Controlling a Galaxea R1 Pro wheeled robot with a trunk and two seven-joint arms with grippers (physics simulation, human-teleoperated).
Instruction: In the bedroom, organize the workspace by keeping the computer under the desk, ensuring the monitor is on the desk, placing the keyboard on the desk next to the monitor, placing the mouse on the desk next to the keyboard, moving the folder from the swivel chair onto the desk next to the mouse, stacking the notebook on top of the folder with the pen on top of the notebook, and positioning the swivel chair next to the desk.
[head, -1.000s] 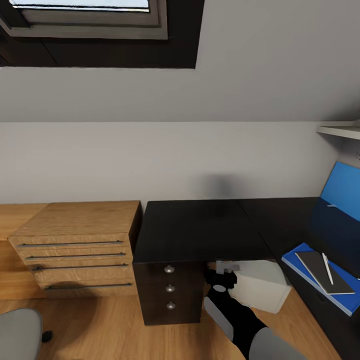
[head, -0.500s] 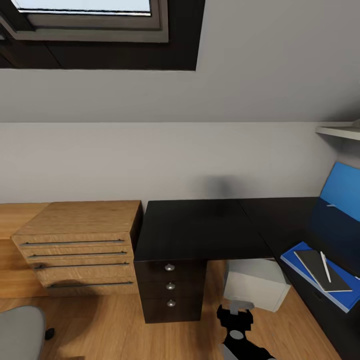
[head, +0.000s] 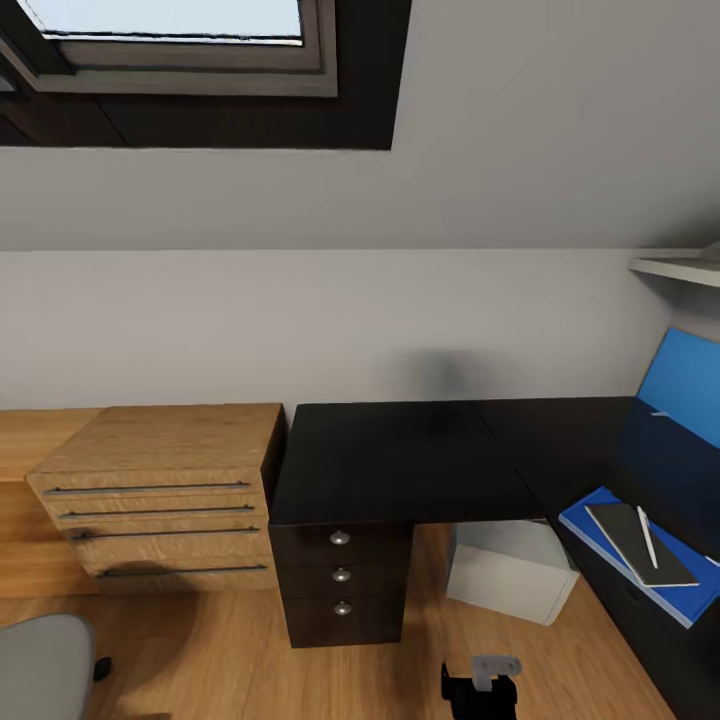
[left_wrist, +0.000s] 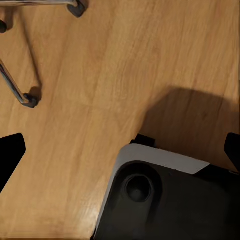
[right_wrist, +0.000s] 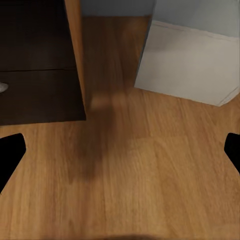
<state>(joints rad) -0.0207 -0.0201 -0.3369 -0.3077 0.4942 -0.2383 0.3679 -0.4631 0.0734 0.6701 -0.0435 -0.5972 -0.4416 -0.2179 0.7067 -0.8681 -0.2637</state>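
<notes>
While we roll: right claw (right_wrist: 120, 150) spread wide, empty; left claw (left_wrist: 120, 150) likewise.
Computer (head: 510, 570): we leave it tucked under the table (head: 400, 460).
Chair (head: 40, 665): we fetch it next, gently.

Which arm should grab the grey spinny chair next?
Left, probably. The swivel chair sits low on the robot's left in the head view, and the left wrist view shows its castor legs close by. The right wrist view faces the computer instead.
</notes>
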